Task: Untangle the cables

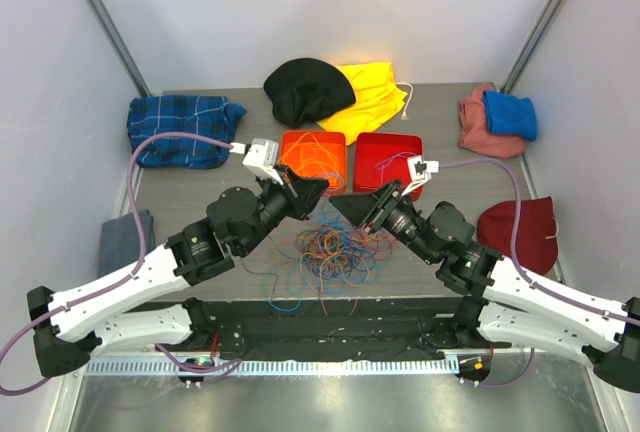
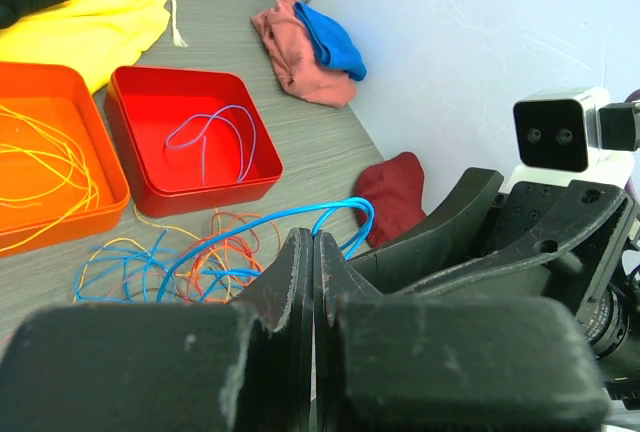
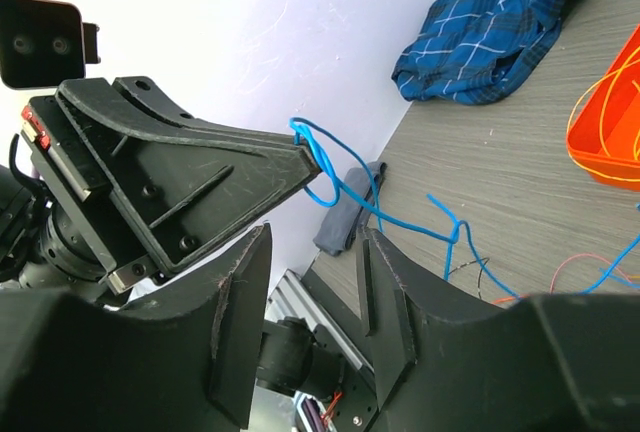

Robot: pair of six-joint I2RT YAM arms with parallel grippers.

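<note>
Pinched blue cable (image 2: 270, 220) tight with left gripper (image 2: 313, 252) above the cable tangle (image 1: 335, 247); hovered right gripper (image 3: 312, 242) alongside, jaws partly open, empty.

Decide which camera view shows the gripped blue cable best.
Right wrist: the blue cable trails clear from the left hand's tip. Left wrist shows only its arc near the lens; top external barely shows it.
</note>
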